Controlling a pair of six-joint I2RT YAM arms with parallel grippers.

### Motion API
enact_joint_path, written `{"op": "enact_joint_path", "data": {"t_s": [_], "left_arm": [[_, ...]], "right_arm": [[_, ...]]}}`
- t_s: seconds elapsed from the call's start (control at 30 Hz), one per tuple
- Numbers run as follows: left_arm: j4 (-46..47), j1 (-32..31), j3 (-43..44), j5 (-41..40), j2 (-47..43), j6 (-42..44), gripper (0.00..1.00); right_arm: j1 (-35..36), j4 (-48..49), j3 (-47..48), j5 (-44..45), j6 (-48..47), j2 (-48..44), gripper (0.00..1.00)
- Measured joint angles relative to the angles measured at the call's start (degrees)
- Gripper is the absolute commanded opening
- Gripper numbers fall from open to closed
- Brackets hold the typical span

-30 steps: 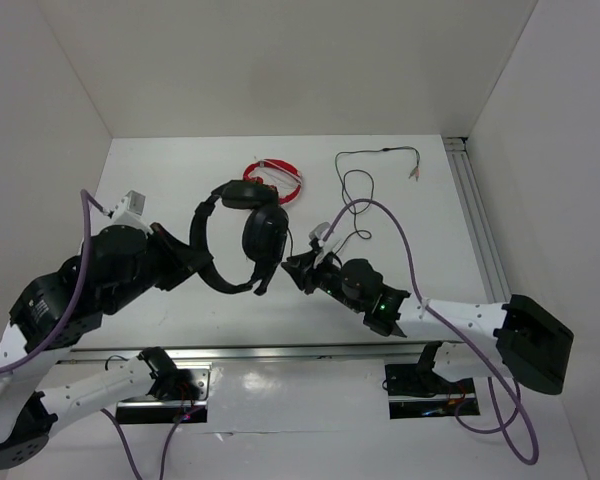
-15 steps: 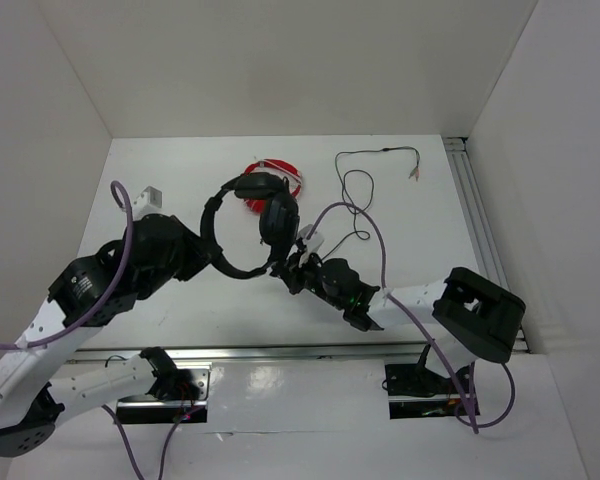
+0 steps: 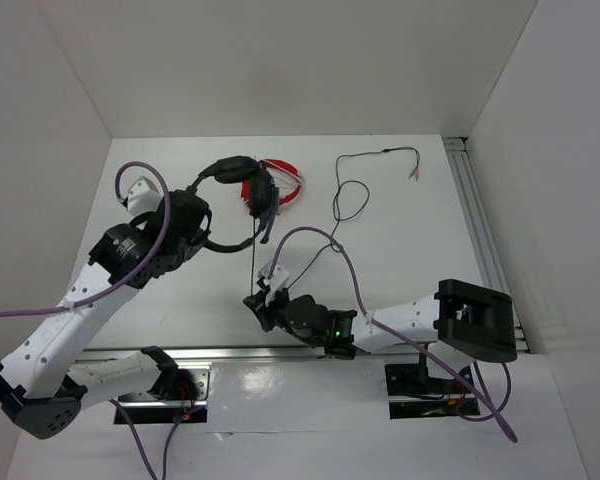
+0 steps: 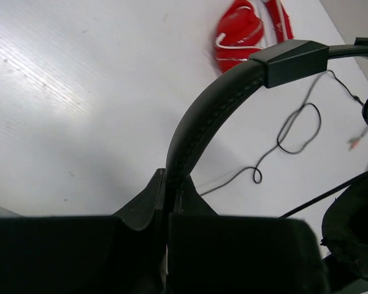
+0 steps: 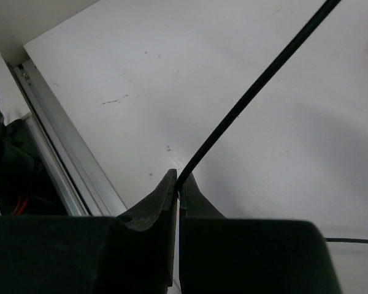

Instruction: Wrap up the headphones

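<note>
The black headphones (image 3: 232, 166) hang in the air at the back left, just in front of the red headphones. My left gripper (image 3: 202, 222) is shut on their headband (image 4: 196, 116); in the left wrist view the jaws (image 4: 172, 177) pinch the padded band. One earcup (image 3: 264, 195) hangs at the right end. The thin black cable (image 3: 255, 265) runs straight and taut from the earcup to my right gripper (image 3: 253, 300), which is shut on it near the front edge. The right wrist view shows the cable (image 5: 251, 98) coming out of the closed gripper (image 5: 179, 180). The rest of the cable (image 3: 350, 195) loops on the table at the back right.
Small red headphones (image 3: 282, 180) lie on the table behind the black ones and also show in the left wrist view (image 4: 245, 30). A metal rail (image 3: 475, 220) runs along the right side, another (image 5: 61, 153) along the front edge. White walls enclose the table.
My left gripper has carried the headphones back and to the left, beside the red ones. My right gripper has slid left and toward the front edge, and the cable between them is now straight.
</note>
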Motion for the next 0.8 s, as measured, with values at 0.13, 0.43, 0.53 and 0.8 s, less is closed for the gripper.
{"op": "enact_joint_path", "data": {"t_s": [0.13, 0.43, 0.53, 0.8], "left_arm": [[-2.16, 2.47, -0.20, -1.81, 1.53, 0.04, 0.00], [-7.61, 6.19, -3.06, -5.57, 8.48, 1.60, 0.00], [-9.29, 6.21, -4.72, -5.62, 10.60, 3.10, 0.00], [-3.89, 6.16, -7.52, -3.02, 7.41, 17.75, 0.00]], "right_arm": [[4.26, -4.68, 2.14, 4.74, -1.36, -1.05, 0.00], [9.31, -19.56, 10.36, 12.22, -6.10, -9.73, 0.00], [9.77, -25.22, 14.49, 15.85, -7.91, -10.95, 0.00], [10.64, -39.08, 21.66, 31.26, -16.33, -11.30, 0.00]]}}
